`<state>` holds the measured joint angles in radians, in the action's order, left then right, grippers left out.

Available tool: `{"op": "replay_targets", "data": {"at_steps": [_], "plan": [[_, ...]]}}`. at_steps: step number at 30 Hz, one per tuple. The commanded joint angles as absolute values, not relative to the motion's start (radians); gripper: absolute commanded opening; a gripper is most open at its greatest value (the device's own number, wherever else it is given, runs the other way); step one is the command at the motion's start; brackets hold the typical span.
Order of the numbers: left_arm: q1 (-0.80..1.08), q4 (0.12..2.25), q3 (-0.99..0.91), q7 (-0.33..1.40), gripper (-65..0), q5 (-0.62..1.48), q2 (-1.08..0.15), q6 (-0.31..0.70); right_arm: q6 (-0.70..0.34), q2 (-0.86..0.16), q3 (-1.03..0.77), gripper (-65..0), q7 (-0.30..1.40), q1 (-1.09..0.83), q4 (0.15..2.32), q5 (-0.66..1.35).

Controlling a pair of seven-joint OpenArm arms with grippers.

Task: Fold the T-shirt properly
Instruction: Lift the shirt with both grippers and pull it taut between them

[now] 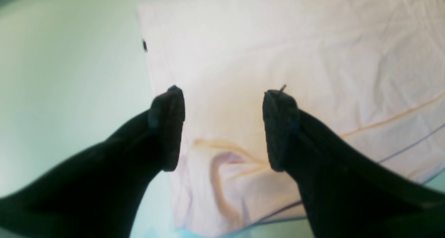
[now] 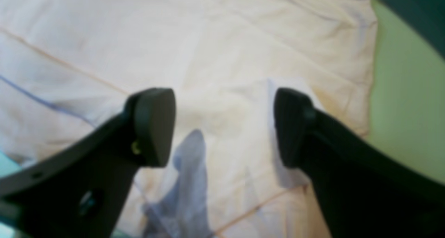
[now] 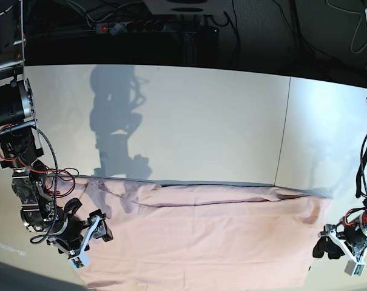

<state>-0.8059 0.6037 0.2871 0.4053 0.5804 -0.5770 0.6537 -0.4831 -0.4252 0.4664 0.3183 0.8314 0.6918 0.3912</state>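
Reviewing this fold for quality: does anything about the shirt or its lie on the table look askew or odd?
Mostly tidy. The T-shirt lies as a wide pink band on the table, but its far edge is rumpled near the right gripper, where the cloth bunches. Both grippers, left too, stand open over the shirt's ends, holding nothing.

Robotics lab bench. Plain white tabletop (image 3: 189, 121) with two exposed black robot arms (image 3: 31, 188) at its sides, red and black wiring loose on them. Black power strip (image 3: 144, 25) and dangling black cables (image 3: 256, 24) behind.

Black arms (image 3: 31, 200), red wiring, white-framed dark-padded hands (image 3: 86, 242).
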Motion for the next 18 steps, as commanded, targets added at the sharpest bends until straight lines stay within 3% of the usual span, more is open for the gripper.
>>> {"op": "replay_targets", "data": {"at_steps": [1, 3, 4, 5, 6, 7, 18], "plan": [[-0.84, 0.617, 0.282, 0.403, -32.6, 0.598, -0.59, 0.632, -0.546, -0.434, 0.44, -20.9, 0.291, 0.875, 0.706, 0.414], [-0.839, 0.618, 0.282, 0.434, -50.3, 0.618, -0.59, 0.633, -0.546, -0.434, 0.405, -25.1, 0.292, 0.875, 0.706, 0.437], [-0.834, 0.618, 0.282, 0.447, -60.6, 0.622, -0.589, 0.633, -0.546, -0.434, 0.389, -33.9, 0.292, 0.875, 0.706, 0.438], [-0.83, 0.618, 0.282, 0.456, -65.0, 0.625, -0.587, 0.638, -0.547, -0.434, 0.374, -46.8, 0.293, 0.875, 0.706, 0.437], [-0.828, 0.618, 0.282, 0.47, -65.0, 0.625, -0.584, 0.641, -0.547, -0.434, 0.364, -62.4, 0.298, 0.875, 0.706, 0.434], [-0.825, 0.618, 0.282, 0.484, -65.0, 0.624, -0.58, 0.64, -0.547, -0.434, 0.356, -65.0, 0.314, 0.874, 0.705, 0.428], [-0.77, 0.613, 0.282, 0.513, -65.0, 0.475, -0.49, 0.638, -0.542, -0.428, 0.347, -65.0, 0.325, 0.836, 0.586, 0.389]]}}
